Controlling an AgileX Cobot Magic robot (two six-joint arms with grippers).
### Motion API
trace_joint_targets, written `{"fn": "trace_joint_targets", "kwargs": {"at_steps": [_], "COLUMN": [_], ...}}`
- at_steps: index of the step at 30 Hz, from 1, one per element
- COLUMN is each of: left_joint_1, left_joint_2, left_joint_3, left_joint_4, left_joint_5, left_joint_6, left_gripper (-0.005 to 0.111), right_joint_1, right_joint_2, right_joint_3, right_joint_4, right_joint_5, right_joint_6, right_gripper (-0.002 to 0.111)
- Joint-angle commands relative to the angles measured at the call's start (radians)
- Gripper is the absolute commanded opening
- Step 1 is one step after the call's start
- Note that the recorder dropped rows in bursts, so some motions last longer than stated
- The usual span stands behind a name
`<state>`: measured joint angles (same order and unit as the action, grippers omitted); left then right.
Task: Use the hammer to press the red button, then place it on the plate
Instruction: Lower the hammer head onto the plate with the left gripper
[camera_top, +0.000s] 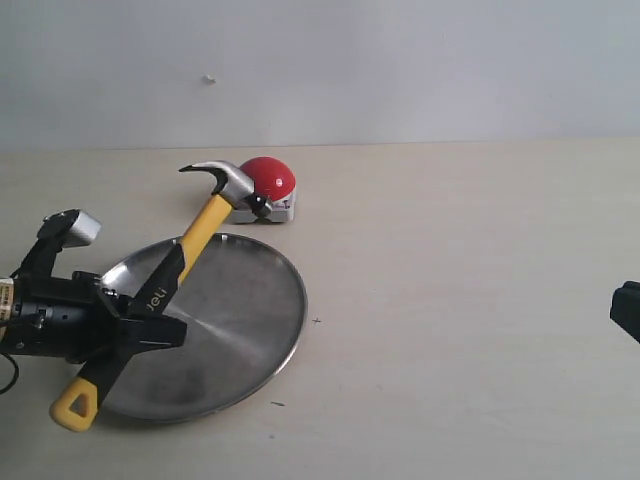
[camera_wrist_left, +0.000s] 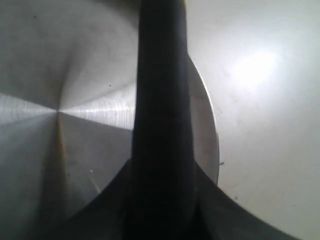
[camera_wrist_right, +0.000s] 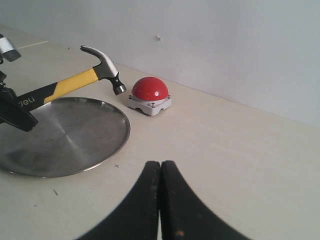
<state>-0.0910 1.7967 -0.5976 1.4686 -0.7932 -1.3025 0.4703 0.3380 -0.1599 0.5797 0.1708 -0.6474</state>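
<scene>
My left gripper (camera_top: 150, 325) is shut on the hammer (camera_top: 195, 245) at the black part of its handle, above the silver plate (camera_top: 250, 310). The hammer slants up to the right, its silver head (camera_top: 232, 183) just left of the red button (camera_top: 270, 178), close to it or touching; the yellow looped end (camera_top: 75, 403) hangs past the plate's near left rim. In the left wrist view the dark handle (camera_wrist_left: 160, 125) fills the middle over the plate (camera_wrist_left: 65, 100). My right gripper (camera_wrist_right: 160, 166) is shut and empty over bare table, well to the right of the plate (camera_wrist_right: 75, 135) and button (camera_wrist_right: 149, 90).
A plain pale wall (camera_top: 400, 70) stands behind the beige table (camera_top: 450, 300). Only the tip of the right arm (camera_top: 627, 310) shows at the exterior view's right edge. A small dark mark (camera_top: 317, 321) lies on the table just right of the plate.
</scene>
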Motion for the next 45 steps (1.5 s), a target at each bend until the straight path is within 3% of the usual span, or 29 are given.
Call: {"fn": "trace_joint_targets", "kwargs": {"at_steps": [1, 15, 32, 45], "left_joint_1": [-0.001, -0.001, -0.001, -0.001], "left_joint_2": [0.004, 0.025, 0.117, 0.117], "left_joint_3": [-0.018, -0.018, -0.054, -0.054], "left_joint_4": [-0.014, -0.036, -0.046, -0.06], "left_joint_5": [-0.066, 0.043, -0.013, 0.062], "left_joint_6": [-0.029, -0.092, -0.092, -0.105], "left_gripper": [0.0, 0.0, 0.0, 0.0], "right_joint_1": [-0.001, -0.001, -0.001, -0.001], "right_joint_2": [-0.004, -0.004, -0.004, -0.004], "right_joint_3": [0.004, 0.004, 0.004, 0.004], "right_joint_4": [-0.002, -0.002, -0.002, -0.002], "right_joint_5": [-0.001, -0.001, -0.001, -0.001], "right_joint_6": [-0.009, -0.009, -0.009, -0.009], "right_gripper": [0.0, 0.0, 0.0, 0.0]}}
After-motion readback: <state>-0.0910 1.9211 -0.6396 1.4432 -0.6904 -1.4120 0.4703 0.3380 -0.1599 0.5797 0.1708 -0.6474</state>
